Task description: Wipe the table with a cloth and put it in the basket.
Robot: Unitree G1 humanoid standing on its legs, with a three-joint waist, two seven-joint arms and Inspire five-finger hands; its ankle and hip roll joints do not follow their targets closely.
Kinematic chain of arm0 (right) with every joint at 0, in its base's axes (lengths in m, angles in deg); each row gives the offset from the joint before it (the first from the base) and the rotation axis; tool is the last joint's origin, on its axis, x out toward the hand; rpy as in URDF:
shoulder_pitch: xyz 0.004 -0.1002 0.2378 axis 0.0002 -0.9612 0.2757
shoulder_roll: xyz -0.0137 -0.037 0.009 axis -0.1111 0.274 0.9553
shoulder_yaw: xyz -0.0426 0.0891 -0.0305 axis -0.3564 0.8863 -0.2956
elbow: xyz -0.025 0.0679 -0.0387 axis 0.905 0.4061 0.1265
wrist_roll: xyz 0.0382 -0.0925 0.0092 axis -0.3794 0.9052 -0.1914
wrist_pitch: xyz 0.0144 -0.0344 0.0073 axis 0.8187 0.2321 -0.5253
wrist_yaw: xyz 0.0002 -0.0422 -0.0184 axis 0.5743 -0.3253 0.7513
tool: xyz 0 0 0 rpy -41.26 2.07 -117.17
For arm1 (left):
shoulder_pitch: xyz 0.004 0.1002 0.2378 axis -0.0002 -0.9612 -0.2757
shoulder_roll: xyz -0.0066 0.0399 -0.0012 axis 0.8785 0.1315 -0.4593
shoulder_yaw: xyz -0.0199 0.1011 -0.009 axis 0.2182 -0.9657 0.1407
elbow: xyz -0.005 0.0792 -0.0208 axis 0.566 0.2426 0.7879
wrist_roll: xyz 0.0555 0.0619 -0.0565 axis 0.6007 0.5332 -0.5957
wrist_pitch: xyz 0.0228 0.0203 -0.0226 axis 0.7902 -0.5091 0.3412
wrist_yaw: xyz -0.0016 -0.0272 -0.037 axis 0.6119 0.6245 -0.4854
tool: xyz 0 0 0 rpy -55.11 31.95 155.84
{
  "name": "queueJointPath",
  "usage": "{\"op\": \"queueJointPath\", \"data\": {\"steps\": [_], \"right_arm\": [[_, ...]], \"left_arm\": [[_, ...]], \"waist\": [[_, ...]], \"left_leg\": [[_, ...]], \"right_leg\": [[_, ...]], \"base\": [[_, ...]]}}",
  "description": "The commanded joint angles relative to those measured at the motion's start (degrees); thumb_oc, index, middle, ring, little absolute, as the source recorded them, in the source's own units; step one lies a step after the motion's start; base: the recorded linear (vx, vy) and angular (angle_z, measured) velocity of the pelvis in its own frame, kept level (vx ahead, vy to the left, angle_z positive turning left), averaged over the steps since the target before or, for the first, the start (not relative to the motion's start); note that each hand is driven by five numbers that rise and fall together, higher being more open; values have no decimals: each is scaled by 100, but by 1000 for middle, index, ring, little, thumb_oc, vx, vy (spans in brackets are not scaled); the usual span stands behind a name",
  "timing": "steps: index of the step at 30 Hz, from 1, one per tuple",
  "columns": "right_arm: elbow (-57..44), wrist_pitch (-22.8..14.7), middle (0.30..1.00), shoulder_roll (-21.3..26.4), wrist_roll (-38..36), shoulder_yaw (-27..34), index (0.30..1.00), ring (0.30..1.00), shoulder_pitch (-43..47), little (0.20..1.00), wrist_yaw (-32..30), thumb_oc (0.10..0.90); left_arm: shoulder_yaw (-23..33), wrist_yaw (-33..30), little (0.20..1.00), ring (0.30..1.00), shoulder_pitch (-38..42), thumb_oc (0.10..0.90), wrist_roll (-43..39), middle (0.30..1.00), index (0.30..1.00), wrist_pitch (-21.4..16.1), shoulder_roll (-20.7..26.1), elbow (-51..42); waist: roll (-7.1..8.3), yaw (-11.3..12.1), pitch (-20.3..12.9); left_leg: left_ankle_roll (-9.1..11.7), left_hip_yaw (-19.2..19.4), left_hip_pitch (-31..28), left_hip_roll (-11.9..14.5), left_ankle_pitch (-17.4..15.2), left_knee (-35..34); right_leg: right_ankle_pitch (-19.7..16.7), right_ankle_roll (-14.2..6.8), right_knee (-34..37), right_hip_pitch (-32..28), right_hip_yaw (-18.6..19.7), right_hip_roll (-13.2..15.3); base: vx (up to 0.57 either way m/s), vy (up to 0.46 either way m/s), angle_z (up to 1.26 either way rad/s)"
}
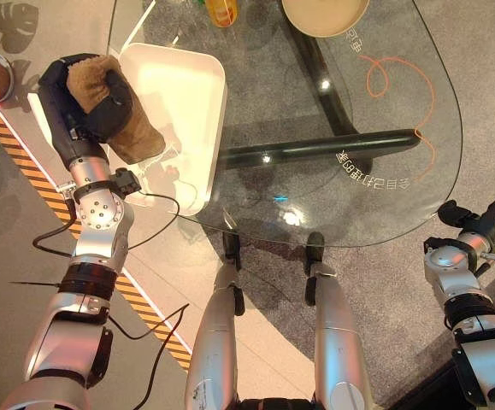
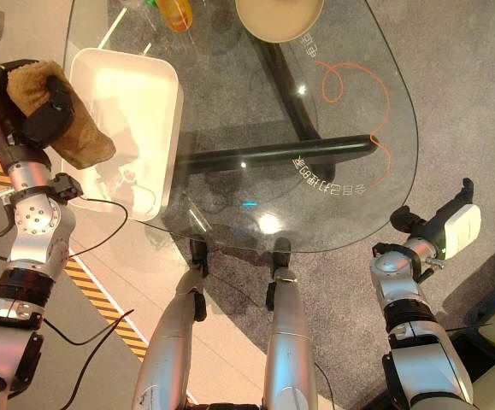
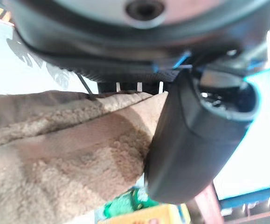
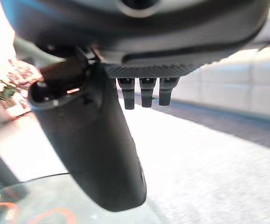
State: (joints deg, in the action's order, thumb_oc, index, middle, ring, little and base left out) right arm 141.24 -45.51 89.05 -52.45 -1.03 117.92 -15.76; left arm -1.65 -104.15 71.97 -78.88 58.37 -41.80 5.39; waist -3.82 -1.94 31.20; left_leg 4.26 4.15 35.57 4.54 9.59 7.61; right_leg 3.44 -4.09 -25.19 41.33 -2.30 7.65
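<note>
The cloth [image 1: 114, 107] is being held, clenched in the left hand [image 1: 76, 98], beside the basket [image 1: 183, 94], its release being left.

Grey speckled floor [image 1: 478, 77], yellow-black hazard tape [image 1: 33, 171] – pale sofa [image 4: 260, 84] beyond, bright glints on glass

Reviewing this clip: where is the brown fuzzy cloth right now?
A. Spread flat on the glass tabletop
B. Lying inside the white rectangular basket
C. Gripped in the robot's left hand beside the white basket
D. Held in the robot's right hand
C: the brown fuzzy cloth is clutched in the dark left hand, hanging at the outer edge of the white rectangular basket, not yet released into it.
</note>
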Motion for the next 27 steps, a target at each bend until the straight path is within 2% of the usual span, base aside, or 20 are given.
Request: {"op": "queueJointPath", "data": {"steps": [1,4,6,10,11,13,14,19,27], "right_arm": [[639,-303,900,405,-75,210,900,900,42,900,116,800],[1095,-208,900,360,-58,128,900,900,85,900,347,800],[1404,-35,900,331,-61,38,900,900,55,900,613,800],[1558,91,900,319,-105,-16,900,900,25,900,789,800],[1677,212,900,266,-175,-42,900,900,-40,900,917,800],[1737,203,900,242,-185,-33,900,900,-67,900,947,800],[1833,237,900,217,-166,-36,900,900,-103,900,1045,800],[1885,432,900,145,-165,-106,900,900,-113,900,1169,800],[1878,558,900,89,-28,-172,900,900,-99,900,1255,800]], "left_arm": [[195,-264,200,300,899,100,130,300,300,-311,699,123],[26,-208,200,300,1117,100,55,300,300,-163,756,354],[-221,-140,200,300,1324,100,22,300,300,94,808,623],[-441,-139,200,300,1536,100,-2,300,300,253,847,872],[-595,-100,200,300,1669,100,162,300,300,407,876,1059],[-678,-81,200,300,1729,100,184,300,300,448,891,1146],[-805,-40,200,300,1822,100,237,300,300,615,884,1298],[-1026,68,200,300,2016,100,496,300,300,962,866,1623],[-1331,275,200,300,2199,100,862,300,300,1307,777,1959]], "waist": [[91,-43,-140],[67,-56,-140],[47,-96,-140],[38,-140,-140],[38,-174,-140],[29,-186,-140],[16,-221,-140],[0,-281,-140],[-48,-372,-140]], "left_leg": [[-174,4,15,-192,-1074,889],[-179,22,79,-188,-1023,885],[-173,34,42,-178,-1063,902],[-171,55,59,-165,-1046,901],[-170,56,70,-156,-1039,902],[-172,60,67,-161,-1030,895],[-175,73,60,-167,-1021,885],[-167,82,70,-177,-998,861],[-163,123,91,-196,-962,834]], "right_leg": [[-188,-76,452,-258,-233,1],[-239,-68,476,-199,-228,2],[-196,-68,459,-220,-200,-3],[-207,-67,452,-182,-168,-7],[-210,-66,437,-151,-136,-18],[-218,-68,439,-147,-123,-25],[-235,-75,455,-141,-105,-28],[-267,-86,474,-95,-55,-40],[-293,-86,468,-14,22,-62]], "base": [[0,0,0],[0,0,0],[9,19,0],[-3,8,0],[0,0,0],[0,0,0],[10,32,-2],[8,21,-3],[9,34,-5]]}}
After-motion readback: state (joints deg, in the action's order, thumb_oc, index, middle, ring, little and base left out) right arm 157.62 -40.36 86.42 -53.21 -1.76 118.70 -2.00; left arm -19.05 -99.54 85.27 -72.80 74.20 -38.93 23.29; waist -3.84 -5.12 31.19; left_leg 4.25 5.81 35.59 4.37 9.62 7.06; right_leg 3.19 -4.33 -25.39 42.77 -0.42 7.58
